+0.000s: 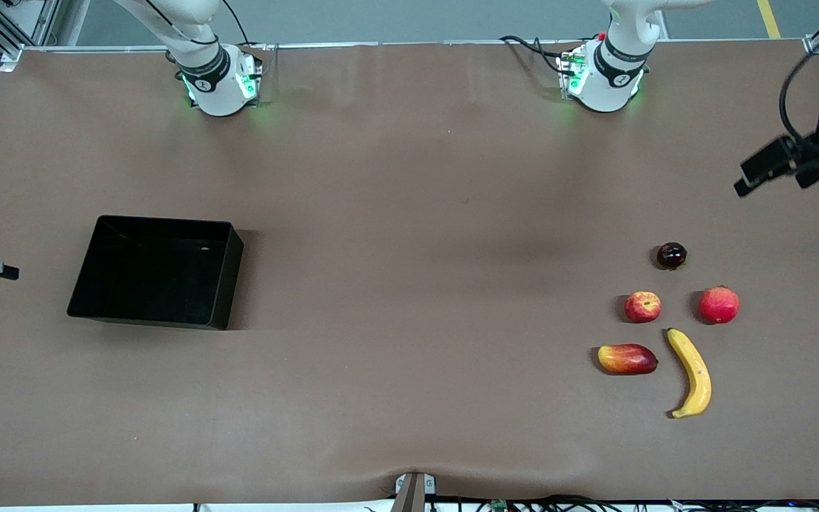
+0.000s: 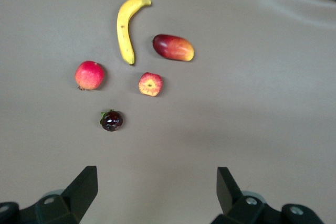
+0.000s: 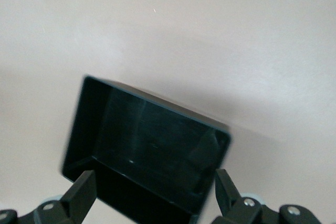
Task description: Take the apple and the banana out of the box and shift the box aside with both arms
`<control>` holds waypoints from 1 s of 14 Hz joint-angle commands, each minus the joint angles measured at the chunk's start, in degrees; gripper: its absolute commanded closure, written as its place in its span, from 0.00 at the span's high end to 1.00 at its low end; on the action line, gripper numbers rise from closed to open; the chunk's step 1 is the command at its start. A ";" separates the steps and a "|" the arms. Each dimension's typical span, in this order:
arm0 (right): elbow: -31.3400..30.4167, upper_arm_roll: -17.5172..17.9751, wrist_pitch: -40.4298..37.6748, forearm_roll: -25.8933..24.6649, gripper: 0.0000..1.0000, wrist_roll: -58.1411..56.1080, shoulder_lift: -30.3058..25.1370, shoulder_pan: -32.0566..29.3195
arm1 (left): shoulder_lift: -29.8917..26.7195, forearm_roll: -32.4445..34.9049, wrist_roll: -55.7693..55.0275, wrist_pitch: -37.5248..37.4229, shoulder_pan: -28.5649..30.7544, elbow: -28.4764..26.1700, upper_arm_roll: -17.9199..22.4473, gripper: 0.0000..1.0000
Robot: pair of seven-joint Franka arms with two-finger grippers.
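Note:
The yellow banana and the small red apple with yellow patches lie on the brown table at the left arm's end. The banana lies nearer the front camera. Both also show in the left wrist view, the banana and the apple. The black box stands empty toward the right arm's end and also shows in the right wrist view. My left gripper is open and empty, up in the air short of the fruits. My right gripper is open and empty, above the box's edge.
An oval red-yellow mango lies beside the banana. A plain red round fruit lies beside the apple. A small dark fruit lies farther from the front camera than the apple. The table runs under both hands.

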 commanded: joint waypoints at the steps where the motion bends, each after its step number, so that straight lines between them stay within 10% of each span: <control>1: 0.77 -0.35 -2.85 -4.39 1.00 13.04 -4.60 5.58 | 3.13 0.94 1.69 -0.28 -0.25 2.07 -0.05 1.00; 6: 1.31 -0.35 -8.13 -17.66 1.00 28.73 -12.68 17.01 | 0.58 4.39 1.16 -4.33 0.19 2.06 -2.96 1.00; 14: -16.34 -0.18 -1.02 -18.56 1.00 23.72 -26.48 17.47 | 0.67 4.74 2.30 -0.55 0.01 2.07 -3.74 1.00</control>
